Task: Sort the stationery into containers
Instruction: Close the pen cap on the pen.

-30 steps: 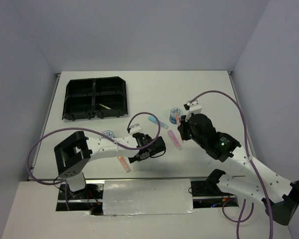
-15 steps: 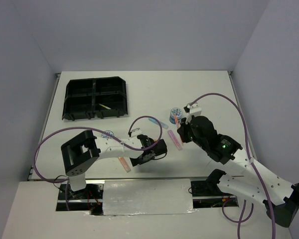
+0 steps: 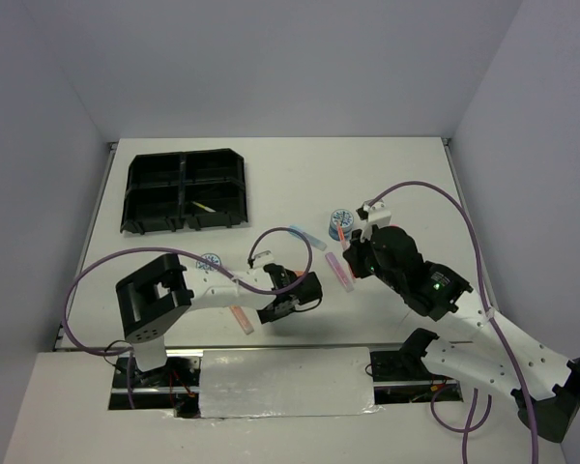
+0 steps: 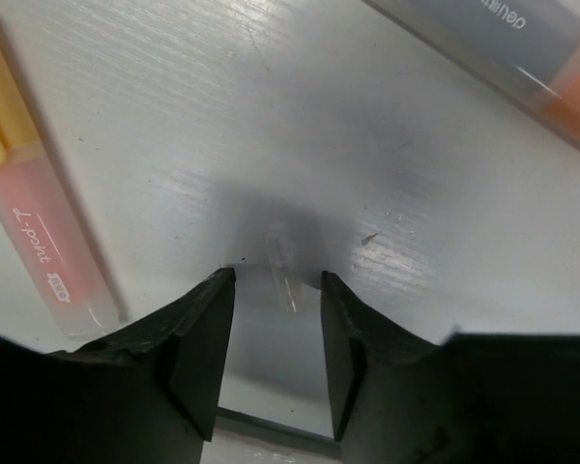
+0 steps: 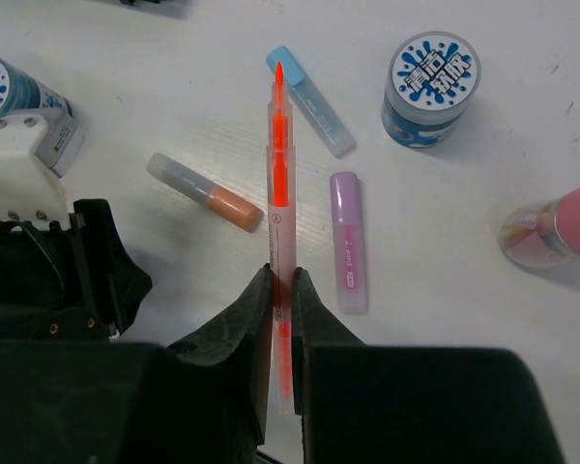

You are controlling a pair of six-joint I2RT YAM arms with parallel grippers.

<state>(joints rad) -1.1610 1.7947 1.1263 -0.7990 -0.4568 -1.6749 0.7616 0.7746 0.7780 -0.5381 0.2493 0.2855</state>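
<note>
Right hand (image 5: 280, 286) clamped on an orange pen (image 5: 279, 184), right of centre above the counter (image 3: 396, 184), where a purple marker (image 5: 347, 242), a blue marker (image 5: 309, 101) and a tub (image 5: 430, 89) lie. Left hand (image 4: 275, 290) low at the near middle, fingers apart either side of a small clear piece (image 4: 282, 263). Tray (image 3: 183, 184) at far left, a yellow pen (image 3: 205, 207) in its near right compartment.

A white table (image 3: 387, 174) sits between plain pale walls (image 3: 271, 58) under soft, even light.
</note>
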